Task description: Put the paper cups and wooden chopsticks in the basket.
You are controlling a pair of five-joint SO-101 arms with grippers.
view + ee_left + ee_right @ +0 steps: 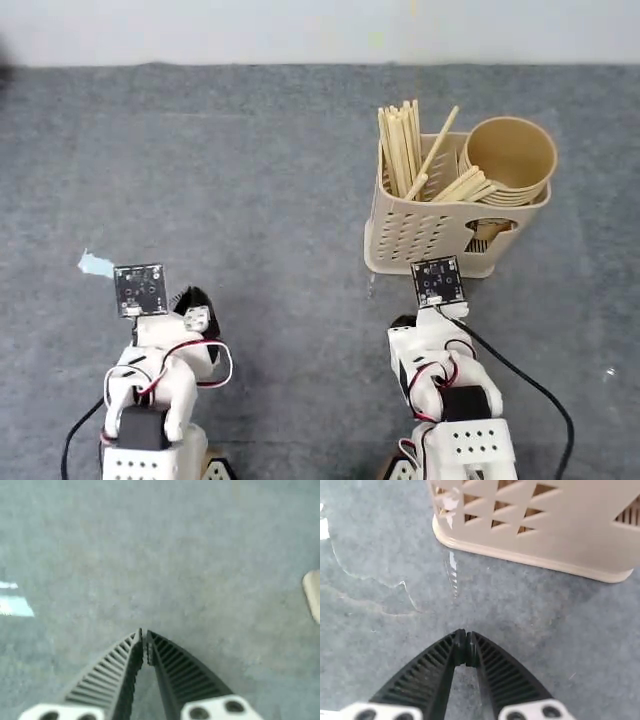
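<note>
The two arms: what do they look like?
Both the left arm and the right arm have white plastic bodies with black motors, red wires and a black cable. Each carries a dark square board at the wrist. The left gripper and right gripper are black, ribbed and pointed.

A grey table (pixel 250 180) is carrying a few stray bits.
Its felt-like surface is stretching back to a pale wall (pixel 300 30), which is running along the far edge. A small light-blue scrap (pixel 96 265) is lying flat toward the left edge, well apart from the other bits. What may be a clear, crinkled film (pixel 380 587) is catching the light just right of the middle, toward the near edge. A tiny white speck (pixel 609 373) is sitting near the right edge.
</note>
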